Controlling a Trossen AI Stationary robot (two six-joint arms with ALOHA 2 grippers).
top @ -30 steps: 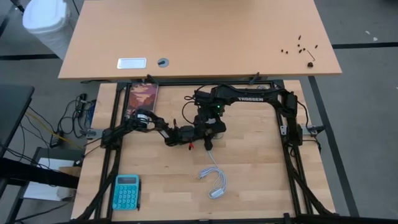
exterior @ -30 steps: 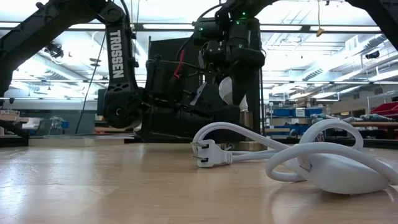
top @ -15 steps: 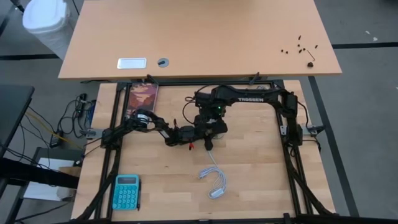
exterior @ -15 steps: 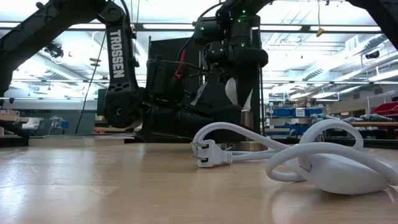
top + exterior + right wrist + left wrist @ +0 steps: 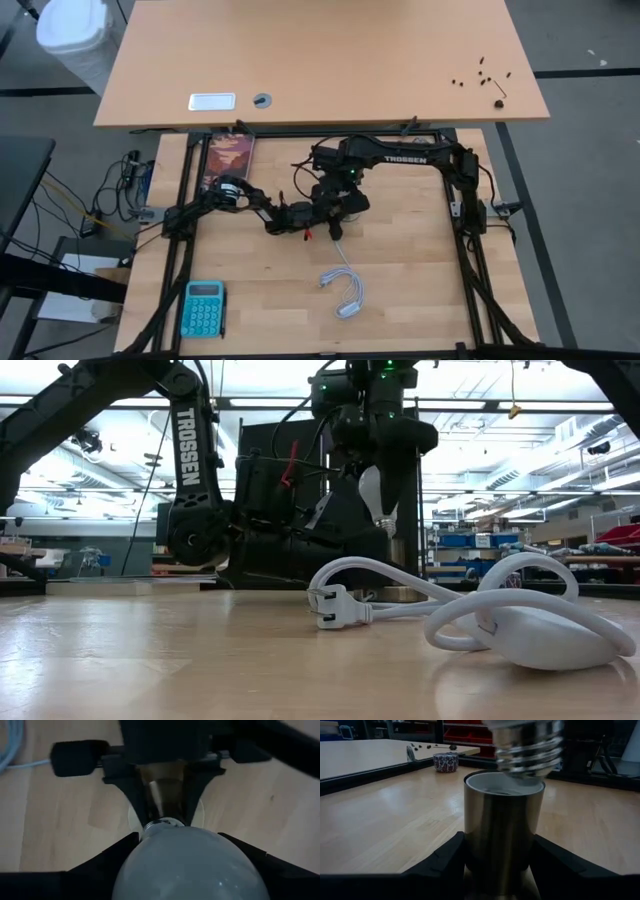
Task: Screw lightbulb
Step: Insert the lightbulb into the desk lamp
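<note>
The white lightbulb (image 5: 374,492) hangs under my right gripper (image 5: 385,455), its silvery screw base (image 5: 527,750) pointing down. The tip of the base is at the open mouth of the brassy socket (image 5: 500,835); whether the two touch I cannot tell. The socket stands upright at the middle of the table (image 5: 420,290), and my left gripper (image 5: 500,870) lies level, shut on it. From above, my right gripper (image 5: 340,210) covers the socket, with my left gripper (image 5: 318,218) beside it. My left gripper pinches the socket's round wall (image 5: 470,845) between its two fingers (image 5: 445,862), low on the cylinder. The fingers come in level from the table's left. The socket stands upright, mouth up. Its foot is hidden below the fingers. My right gripper pinches the lightbulb's glass globe (image 5: 187,865) between its two fingers (image 5: 100,865). The fingers come from above, pointing down. The bulb hangs upright below them, with the screw base (image 5: 162,823) lowest, over the socket.
A white cord (image 5: 345,290) with a plug (image 5: 335,605) and a switch (image 5: 545,635) lies near the front of the table. A teal calculator (image 5: 203,307) sits at the front left and a book (image 5: 230,160) at the far left. A second desk (image 5: 320,60) stands behind.
My right gripper has risen a little and rolled about its own axis, taking the lightbulb with it. The bulb's screw base now shows clear below the fingers in the low view.
</note>
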